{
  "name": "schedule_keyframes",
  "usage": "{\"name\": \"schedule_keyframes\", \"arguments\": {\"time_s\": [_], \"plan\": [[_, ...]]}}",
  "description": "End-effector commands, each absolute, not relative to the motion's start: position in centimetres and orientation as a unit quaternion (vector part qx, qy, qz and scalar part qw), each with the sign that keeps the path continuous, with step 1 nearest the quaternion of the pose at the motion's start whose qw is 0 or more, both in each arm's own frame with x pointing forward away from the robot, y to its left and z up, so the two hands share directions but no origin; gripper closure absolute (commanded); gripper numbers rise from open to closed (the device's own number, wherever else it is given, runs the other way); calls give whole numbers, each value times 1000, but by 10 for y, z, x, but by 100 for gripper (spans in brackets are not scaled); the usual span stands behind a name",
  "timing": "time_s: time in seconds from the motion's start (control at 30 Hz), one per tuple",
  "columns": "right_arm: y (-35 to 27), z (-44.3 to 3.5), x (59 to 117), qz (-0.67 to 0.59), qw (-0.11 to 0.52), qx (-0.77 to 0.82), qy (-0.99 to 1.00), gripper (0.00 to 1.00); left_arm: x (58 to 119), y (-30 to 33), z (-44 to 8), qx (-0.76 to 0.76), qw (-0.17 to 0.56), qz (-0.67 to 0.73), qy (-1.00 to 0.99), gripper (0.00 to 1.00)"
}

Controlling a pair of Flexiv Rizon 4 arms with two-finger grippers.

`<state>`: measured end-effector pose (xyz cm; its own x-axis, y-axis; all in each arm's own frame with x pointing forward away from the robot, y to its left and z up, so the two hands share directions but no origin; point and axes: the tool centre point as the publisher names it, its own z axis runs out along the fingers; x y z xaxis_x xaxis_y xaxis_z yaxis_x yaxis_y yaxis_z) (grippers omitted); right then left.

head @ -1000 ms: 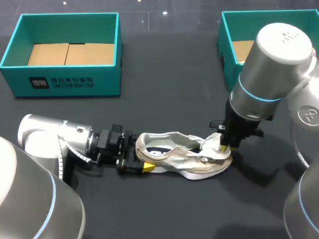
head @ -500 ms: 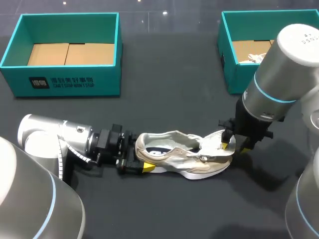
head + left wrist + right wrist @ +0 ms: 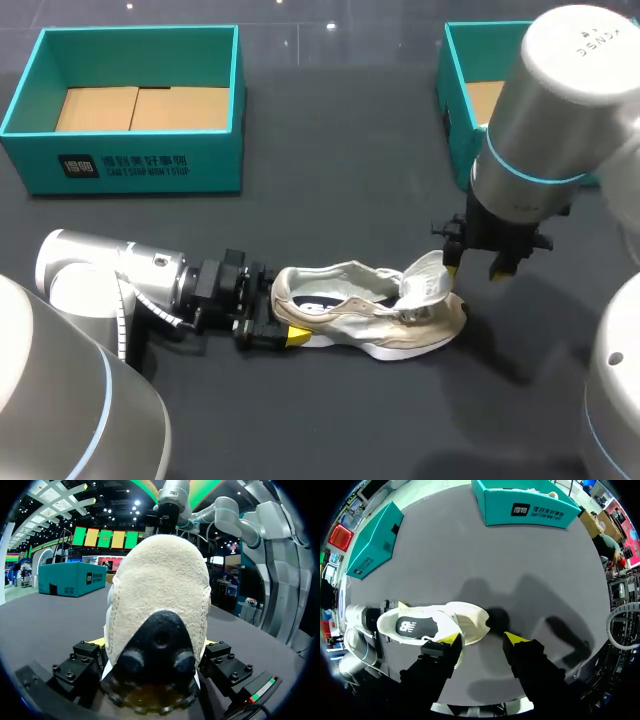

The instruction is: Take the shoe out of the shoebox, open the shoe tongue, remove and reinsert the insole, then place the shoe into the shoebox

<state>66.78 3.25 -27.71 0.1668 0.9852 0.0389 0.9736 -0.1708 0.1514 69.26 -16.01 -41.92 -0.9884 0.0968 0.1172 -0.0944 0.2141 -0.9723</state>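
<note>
A beige and white shoe (image 3: 370,312) sits upright on the dark table, heel toward my left arm. Its tongue (image 3: 424,281) stands folded up near the toe. My left gripper (image 3: 268,326) is shut on the heel; in the left wrist view the heel (image 3: 159,605) fills the space between the fingers. My right gripper (image 3: 473,268) hangs open just above and beyond the toe, touching nothing. From the right wrist, the shoe (image 3: 432,625) lies beside one fingertip (image 3: 451,639), its dark insole (image 3: 407,626) showing, with bare table between the fingers of my right gripper (image 3: 483,639).
A teal shoebox (image 3: 130,150) with a cardboard floor stands at the back left. A second teal shoebox (image 3: 458,110) stands at the back right, partly behind my right arm. Both boxes (image 3: 372,542) (image 3: 525,509) also show in the right wrist view.
My right gripper opened, let go of the tongue and rose off the toe. The tongue now stands up. The left arm and the shoe's heel stayed put.
</note>
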Motion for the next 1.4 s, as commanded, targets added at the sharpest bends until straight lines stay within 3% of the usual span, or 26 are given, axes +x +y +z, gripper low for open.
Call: {"name": "schedule_keyframes", "arguments": {"time_s": [0.03, 0.4, 0.7, 1.4], "plan": [[40, -255, 666, 50, 73, 756, 648, 47, 693, -158, -420, -1, 77, 626, -776, 100], [65, -220, 682, 30, 122, 714, 689, 45, 693, -158, -420, -1, 77, 626, -776, 100], [104, -198, 696, 10, 147, 642, 752, 51, 693, -158, -420, -1, 77, 626, -776, 100], [167, -187, 696, 12, 120, 483, 867, 54, 693, -158, -420, -1, 77, 626, -776, 100]]}}
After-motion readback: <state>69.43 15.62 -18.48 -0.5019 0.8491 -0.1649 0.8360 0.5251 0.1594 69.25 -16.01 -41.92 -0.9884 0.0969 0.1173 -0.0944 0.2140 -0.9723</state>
